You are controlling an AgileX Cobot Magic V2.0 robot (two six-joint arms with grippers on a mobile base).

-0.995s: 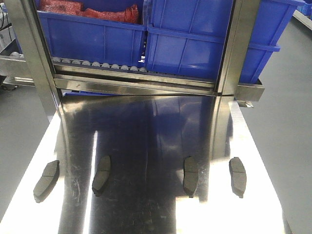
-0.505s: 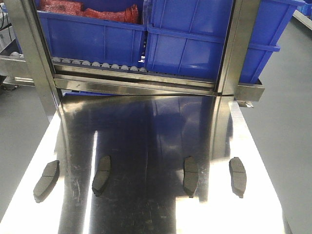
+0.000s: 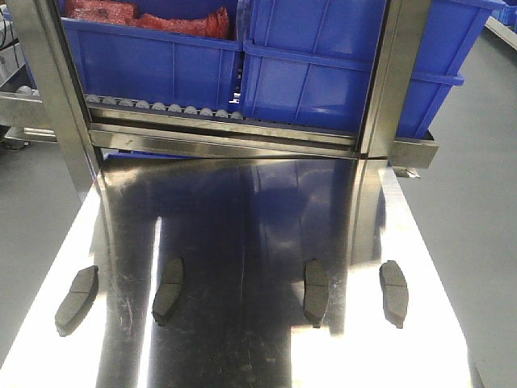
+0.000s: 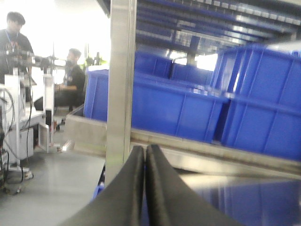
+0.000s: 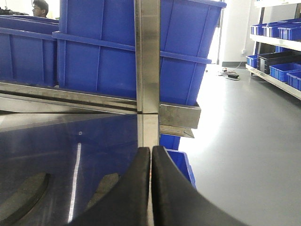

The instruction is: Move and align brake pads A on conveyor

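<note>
A: Where do the brake pads [image 3: 168,291] lie?
B: In a row on the table [image 3: 242,202], in front of the rack [image 3: 226,137], long axes pointing toward it.
A: Nearest arm?
B: Likely the right gripper [image 5: 151,151], with pads below-left; it and the left gripper [image 4: 145,149] are closed, empty.

Right wrist view. My gripper [image 5: 151,157], lower centre: fingers pressed together, nothing between them. Left of it, one pad [image 5: 107,184] and, farther left, a second pad [image 5: 22,197] lie apart on the shiny bench [image 5: 70,136]. Beyond: steel post [image 5: 148,56], blue bins [image 5: 99,56] behind it, grey floor [image 5: 244,141] at right.
</note>
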